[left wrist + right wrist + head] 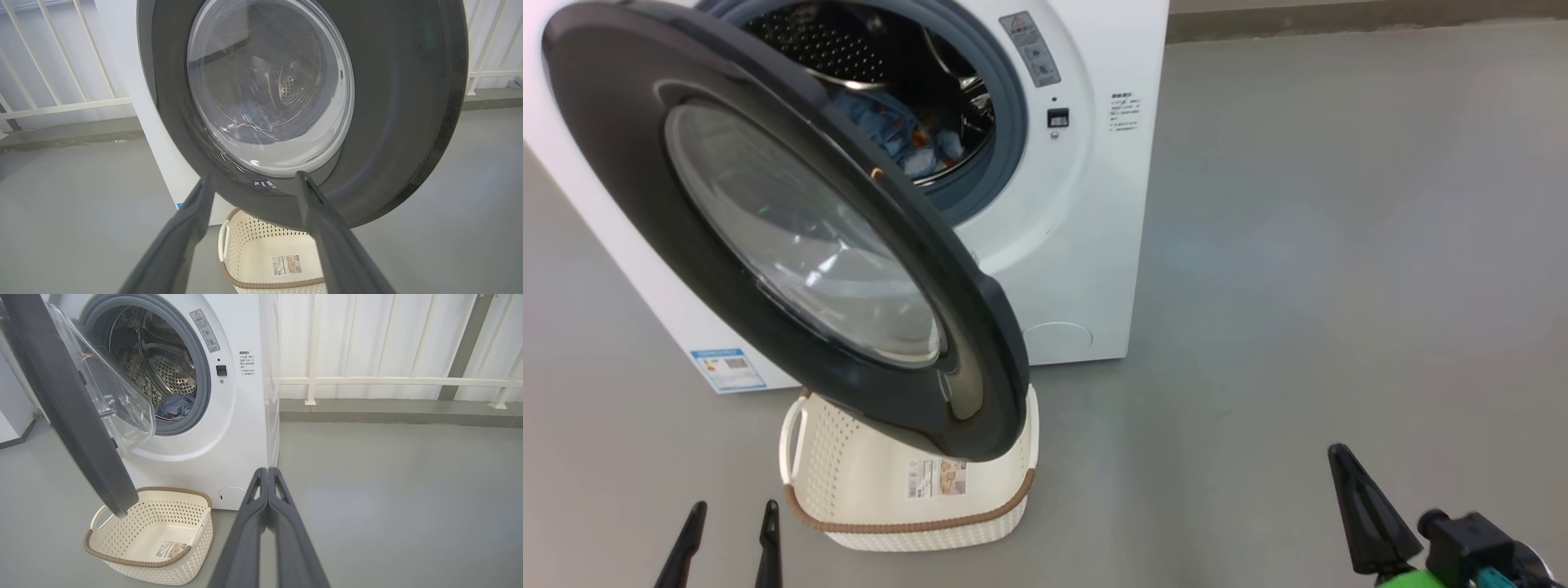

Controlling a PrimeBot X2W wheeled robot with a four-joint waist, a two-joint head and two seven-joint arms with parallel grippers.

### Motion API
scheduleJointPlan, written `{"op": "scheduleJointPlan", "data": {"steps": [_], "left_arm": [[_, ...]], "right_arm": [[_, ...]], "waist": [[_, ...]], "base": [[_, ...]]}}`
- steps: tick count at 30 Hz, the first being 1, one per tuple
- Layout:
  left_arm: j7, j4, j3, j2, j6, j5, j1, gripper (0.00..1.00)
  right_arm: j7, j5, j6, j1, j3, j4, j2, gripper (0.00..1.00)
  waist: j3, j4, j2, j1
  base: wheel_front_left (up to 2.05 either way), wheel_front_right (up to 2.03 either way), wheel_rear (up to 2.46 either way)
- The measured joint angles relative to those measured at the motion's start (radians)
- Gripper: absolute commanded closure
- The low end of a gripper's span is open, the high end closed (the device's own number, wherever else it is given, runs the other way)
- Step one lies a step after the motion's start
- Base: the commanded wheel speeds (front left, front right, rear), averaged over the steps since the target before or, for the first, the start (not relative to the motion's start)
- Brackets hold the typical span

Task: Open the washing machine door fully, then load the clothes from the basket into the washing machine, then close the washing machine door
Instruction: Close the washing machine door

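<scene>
— Down on the grey floor (1298,245), how many things do you count?

— One white washing machine (1086,245), one round black washing machine door (613,163) and one basket (931,535). Two pincers too, each with two dark fingers.

— Where are the clothes (894,131)?

— Inside the steel drum (163,371), in a small blue heap at the bottom. I cannot tell how many pieces it is.

— What is in the basket?

— One label sticker (937,478) lies flat on its bottom.

— How is the door?

— It stands swung out on the left side of the hole. Its low edge hangs over the back of the basket. The basket sits just in front of the machine, near the round cover.

— What about the left pincer (734,506)?

— It is open, with its fingers spread wide. It points at the outside of the door, near the low edge, but stays apart from it.

— And the right pincer (267,470)?

— It is closed, with its two fingers pressed flat together. It is to the right of the basket, well apart from it.

— Where is the room to move?

— On the right of the machine the floor is wide, up to one white fence (388,381).
</scene>
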Motion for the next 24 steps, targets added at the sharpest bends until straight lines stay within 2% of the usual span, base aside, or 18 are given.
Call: {"op": "scheduleJointPlan", "data": {"steps": [10, 17, 21, 24], "left_arm": [[-0.010, -0.001, -0.021, -0.011, 0.001, 0.001, -0.053, 0.00], [-0.030, 0.025, -0.040, -0.029, 0.001, 0.010, -0.102, 0.00], [-0.036, 0.034, -0.042, -0.031, 0.000, 0.016, -0.111, 0.00], [-0.037, 0.039, -0.043, -0.033, 0.000, 0.017, -0.111, 0.00]], "right_arm": [[-0.008, 0.002, 0.000, -0.205, 0.052, 0.184, -0.002, 1.00], [-0.020, 0.023, 0.000, -0.408, 0.100, 0.340, -0.007, 1.00], [-0.020, 0.036, 0.000, -0.470, 0.114, 0.341, -0.010, 1.00], [-0.021, 0.043, 0.000, -0.506, 0.123, 0.291, -0.011, 1.00]], "waist": [[0.043, 0.051, 0.0000, 0.0000], [0.082, 0.122, 0.0000, 0.0000], [0.092, 0.159, 0.0000, 0.0000], [0.098, 0.179, 0.0000, 0.0000]], "base": [[0.00, 0.00, 0.00], [0.00, 0.00, 0.00], [0.00, 0.00, 0.00], [0.00, 0.00, 0.00]]}}
